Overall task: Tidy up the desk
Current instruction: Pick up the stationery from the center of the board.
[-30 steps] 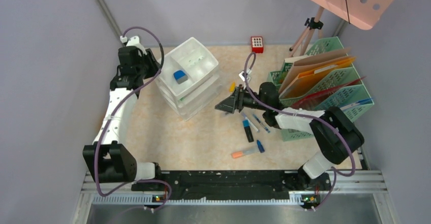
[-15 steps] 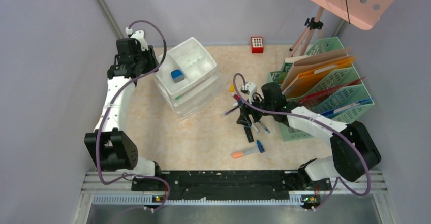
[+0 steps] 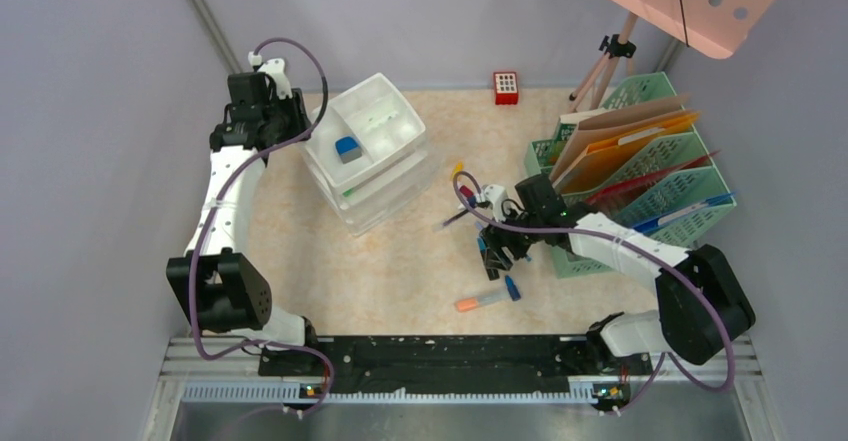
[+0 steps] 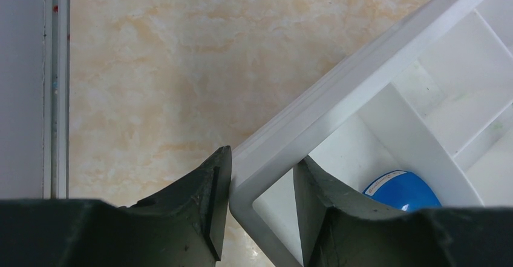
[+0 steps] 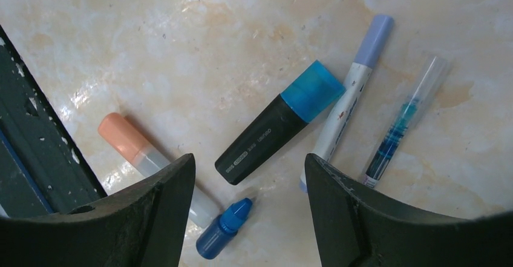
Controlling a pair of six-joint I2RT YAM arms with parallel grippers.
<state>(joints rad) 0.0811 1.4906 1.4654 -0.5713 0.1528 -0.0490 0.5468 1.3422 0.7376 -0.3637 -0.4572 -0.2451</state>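
The desk (image 3: 400, 271) is beige and mottled. At its back left stands a white drawer unit (image 3: 375, 186), its top drawer (image 3: 385, 121) holding a blue object (image 3: 347, 148) (image 4: 402, 189). My left gripper (image 3: 303, 129) (image 4: 261, 176) straddles that drawer's corner wall (image 4: 363, 79), one finger outside and one inside. My right gripper (image 3: 492, 251) (image 5: 249, 173) hangs open, pointing down over loose pens. Between its jaws lies a black highlighter (image 5: 278, 121) (image 3: 489, 261) with a blue cap; nothing is held.
Around the highlighter lie an orange-capped marker (image 5: 130, 143), a small blue bottle (image 5: 222, 227), a lilac-capped white marker (image 5: 351, 91) and a clear blue pen (image 5: 402, 125). A green mesh file rack (image 3: 650, 181) stands right, a red block (image 3: 506, 87) at the back, a black rail (image 3: 450, 351) in front.
My right arm swung from beside the drawer unit toward the front, turned downward and now hovers over the pens. The left gripper and top drawer shifted slightly left.
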